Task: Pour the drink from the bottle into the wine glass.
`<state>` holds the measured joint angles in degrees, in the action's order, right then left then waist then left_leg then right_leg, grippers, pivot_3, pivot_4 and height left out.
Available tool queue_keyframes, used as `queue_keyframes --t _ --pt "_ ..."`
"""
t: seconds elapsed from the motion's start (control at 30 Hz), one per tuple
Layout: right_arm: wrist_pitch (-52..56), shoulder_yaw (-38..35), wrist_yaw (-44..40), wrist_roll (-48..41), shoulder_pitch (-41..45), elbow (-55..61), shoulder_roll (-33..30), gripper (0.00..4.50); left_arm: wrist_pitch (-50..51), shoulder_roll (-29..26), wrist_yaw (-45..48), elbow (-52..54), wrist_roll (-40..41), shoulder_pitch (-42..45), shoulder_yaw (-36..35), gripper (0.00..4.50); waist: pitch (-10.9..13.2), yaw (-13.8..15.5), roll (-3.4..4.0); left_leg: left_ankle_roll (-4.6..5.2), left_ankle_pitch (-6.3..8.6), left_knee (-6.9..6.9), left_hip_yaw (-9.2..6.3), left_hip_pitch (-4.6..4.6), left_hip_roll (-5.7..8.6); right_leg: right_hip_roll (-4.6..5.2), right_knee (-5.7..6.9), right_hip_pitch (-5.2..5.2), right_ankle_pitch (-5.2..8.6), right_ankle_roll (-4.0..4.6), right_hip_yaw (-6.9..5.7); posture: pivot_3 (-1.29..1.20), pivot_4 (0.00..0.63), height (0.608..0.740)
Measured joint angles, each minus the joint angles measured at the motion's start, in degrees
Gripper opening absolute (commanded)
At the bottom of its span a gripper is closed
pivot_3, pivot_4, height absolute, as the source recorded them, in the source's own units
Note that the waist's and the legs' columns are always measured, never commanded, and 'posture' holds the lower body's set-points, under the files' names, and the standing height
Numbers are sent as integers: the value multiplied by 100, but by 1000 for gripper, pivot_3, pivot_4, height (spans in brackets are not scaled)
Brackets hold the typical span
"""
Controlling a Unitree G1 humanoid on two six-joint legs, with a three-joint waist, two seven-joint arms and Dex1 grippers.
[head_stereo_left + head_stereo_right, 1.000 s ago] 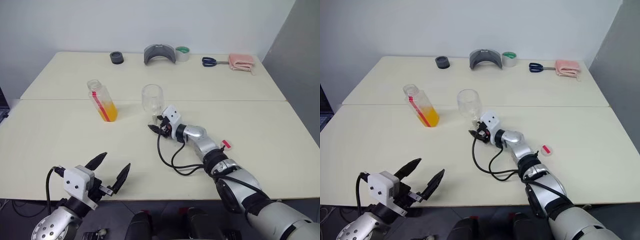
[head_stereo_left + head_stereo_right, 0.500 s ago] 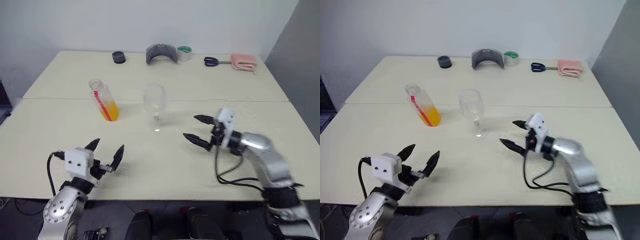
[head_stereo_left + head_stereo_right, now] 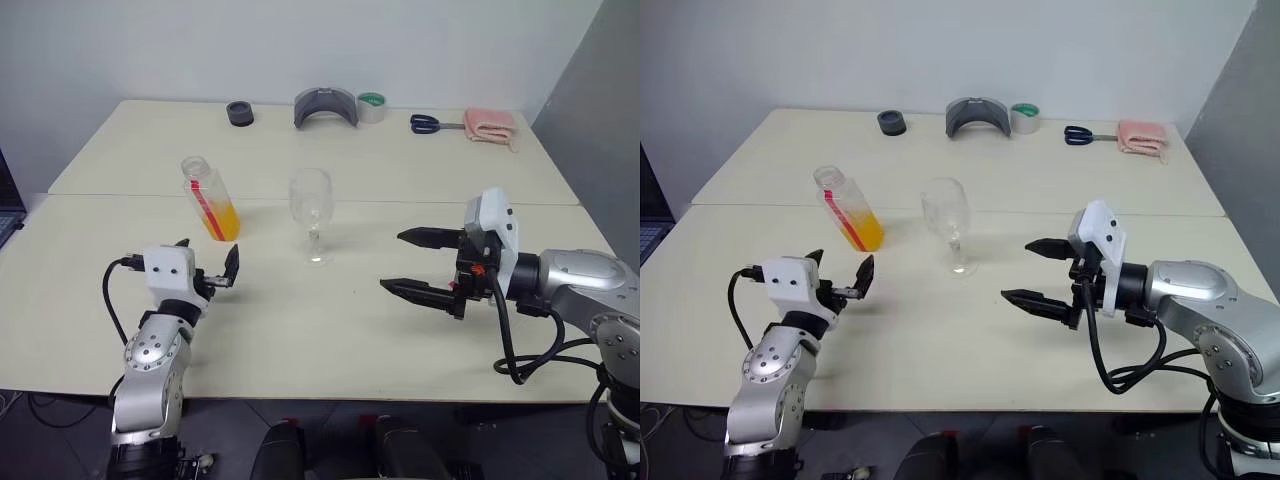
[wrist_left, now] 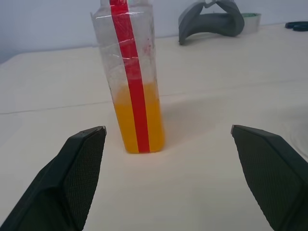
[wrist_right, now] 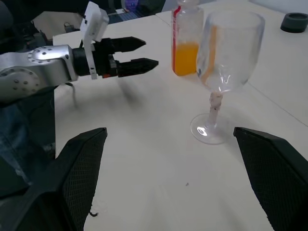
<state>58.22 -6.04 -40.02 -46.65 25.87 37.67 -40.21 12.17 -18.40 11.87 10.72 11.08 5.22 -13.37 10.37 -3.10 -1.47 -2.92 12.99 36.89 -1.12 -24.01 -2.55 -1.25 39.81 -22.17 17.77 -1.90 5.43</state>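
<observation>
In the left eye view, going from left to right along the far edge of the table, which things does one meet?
Black round thing → grey curved thing → tape roll → scissors → pink cloth.

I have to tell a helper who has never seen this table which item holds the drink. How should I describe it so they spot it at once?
Start at the seam where the two cream tables meet; just in front of it, left of the middle, stands the bottle. It is left of the empty wine glass. It is the only container with orange liquid in its lower part, and a red strip runs up its side.
</observation>
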Motion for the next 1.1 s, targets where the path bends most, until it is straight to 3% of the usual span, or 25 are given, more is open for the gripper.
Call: queue_keyframes --t 0.37,0.63,1.1 --pt "220 -130 752 -495 179 19 54 4492 -36 -47 9 -682 -13 666 5 4500 1 14 -1 0 0 0 -1 -7 -1 0 -5 -4 -1 -2 -2 0 150 740" --pt "194 -174 795 -625 -38 20 -43 4492 -180 -181 51 -982 -8 946 -74 4500 1 24 -1 0 0 0 -2 -10 0 1 -7 -4 -1 -2 -4 0 150 740" --pt "-50 -177 789 -622 -201 20 -195 4492 -896 -302 225 -2517 -108 1834 -67 4500 1 35 -2 0 0 0 -6 -13 0 1 -11 -4 -2 -3 -11 0 150 740"
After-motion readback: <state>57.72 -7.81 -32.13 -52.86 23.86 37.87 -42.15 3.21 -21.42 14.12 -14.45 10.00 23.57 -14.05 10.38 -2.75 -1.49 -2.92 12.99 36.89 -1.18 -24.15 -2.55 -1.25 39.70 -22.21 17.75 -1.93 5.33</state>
